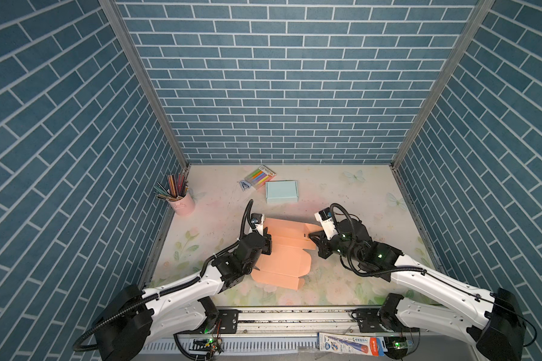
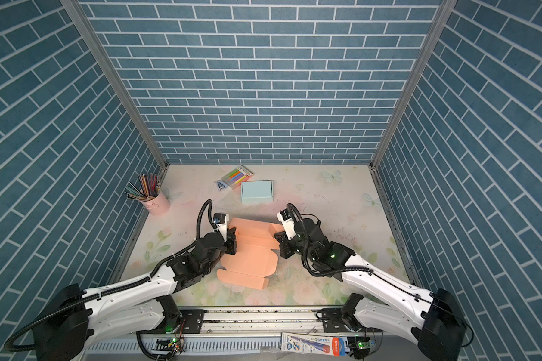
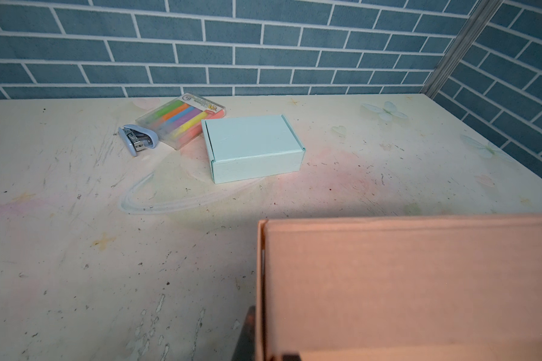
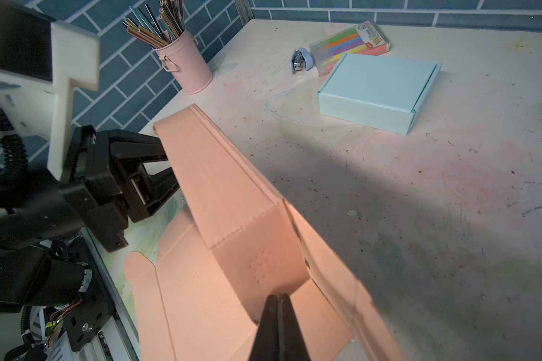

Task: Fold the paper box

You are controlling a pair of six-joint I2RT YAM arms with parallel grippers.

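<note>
1. While the paper box (image 1: 280, 253) is lying half-formed at the middle of the table (image 1: 213, 225), between the two arms, its lid panels are resting flat toward the robot's base and its rear wall (image 4: 219, 187) is standing on edge.
2. The left gripper (image 1: 267, 233) is sitting at the wall's left end. Its fingers are all but closed and, in the left wrist view, appear to be nipping that end of the sheet, with one dark finger (image 3: 250, 328) showing just outside the edge.
3. The right gripper (image 4: 279, 308) is meeting the wall's right end with its fingers pressed tight together. Nothing is visibly sitting between them, and I cannot tell whether a sliver of paper is caught there.
4. The wall's long axis is running from one gripper to the other, side to side across both top views, so each arm is working one end.
5. The short end flap (image 4: 263, 262), bent inward at the right corner, is standing directly ahead of the right fingertips, touching or nearly so. The right arm is by far the nearer one.
6. By my reading, the coming move is hinging on that flap. The right fingers are pointing along the wall toward the left gripper, so a forward push should be swinging the flap inward while the left grip is bracing the wall.
</note>
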